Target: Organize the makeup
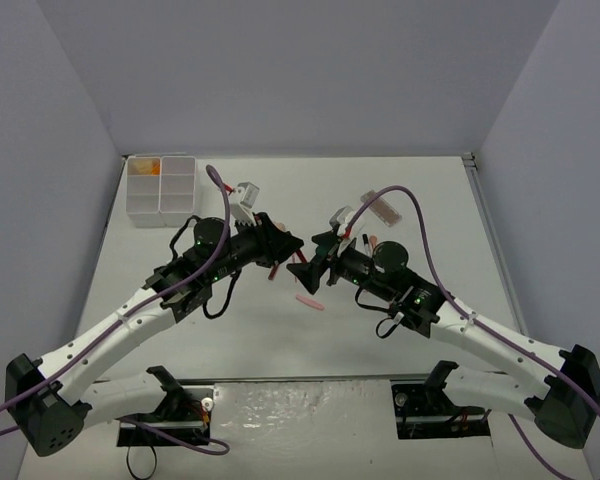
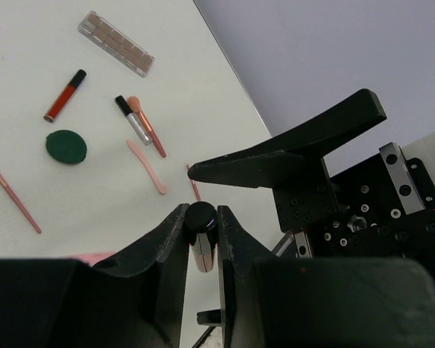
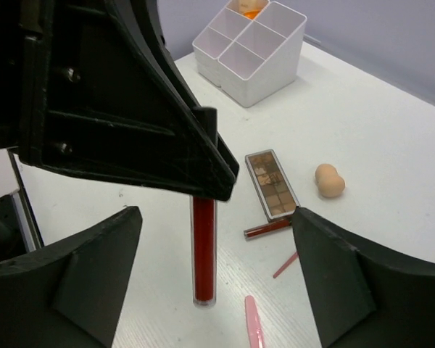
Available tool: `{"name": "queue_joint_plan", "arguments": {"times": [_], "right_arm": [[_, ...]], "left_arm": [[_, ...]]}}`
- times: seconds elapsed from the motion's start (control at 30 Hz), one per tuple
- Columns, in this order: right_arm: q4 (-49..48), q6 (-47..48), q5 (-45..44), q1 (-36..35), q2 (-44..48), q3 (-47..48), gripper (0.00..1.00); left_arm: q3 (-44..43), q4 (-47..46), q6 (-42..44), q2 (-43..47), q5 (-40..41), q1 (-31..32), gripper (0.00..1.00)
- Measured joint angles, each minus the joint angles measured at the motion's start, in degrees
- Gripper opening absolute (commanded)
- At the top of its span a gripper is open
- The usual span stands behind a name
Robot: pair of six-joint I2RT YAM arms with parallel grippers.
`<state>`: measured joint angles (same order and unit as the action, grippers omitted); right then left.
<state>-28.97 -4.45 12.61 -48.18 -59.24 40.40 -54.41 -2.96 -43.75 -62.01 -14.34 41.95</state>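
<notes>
My left gripper (image 2: 201, 212) is shut on the black cap of a dark-red lip gloss tube (image 3: 204, 250), which hangs upright above the table. My right gripper (image 3: 216, 216) stands open, a wide finger on each side of that tube and not touching it. In the top view both grippers meet at mid-table, left (image 1: 278, 250) and right (image 1: 312, 268). More makeup lies on the table: a brown palette (image 3: 272, 184), a beige sponge (image 3: 329, 180), a small red tube (image 3: 268, 229), a pink stick (image 1: 310, 302), a green compact (image 2: 66, 146) and another palette (image 2: 116, 43).
The white six-compartment box (image 1: 161, 185) stands at the back left with something orange in one cell. A clear gloss tube (image 2: 64, 96) and a small brush (image 2: 146, 127) lie to the right of the grippers. Grey walls close in the table.
</notes>
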Motion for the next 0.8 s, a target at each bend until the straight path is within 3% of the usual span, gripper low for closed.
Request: {"name": "queue_joint_plan", "arguments": {"times": [0.33, 0.57, 0.8], "right_arm": [[7.2, -0.14, -6.54, -0.04, 4.79, -1.95, 0.92], [10.67, -1.21, -16.29, -0.04, 15.74, -8.6, 0.93], [12.18, -3.53, -22.65, -0.02, 16.97, -12.27, 0.93]], "left_arm": [[0.89, 8.05, 7.92, 4.13, 14.34, -2.99, 0.0], [4.41, 8.85, 11.03, 3.68, 19.07, -27.69, 0.0], [2.73, 5.6, 12.15, -2.88, 20.0, -41.61, 0.0]]}}
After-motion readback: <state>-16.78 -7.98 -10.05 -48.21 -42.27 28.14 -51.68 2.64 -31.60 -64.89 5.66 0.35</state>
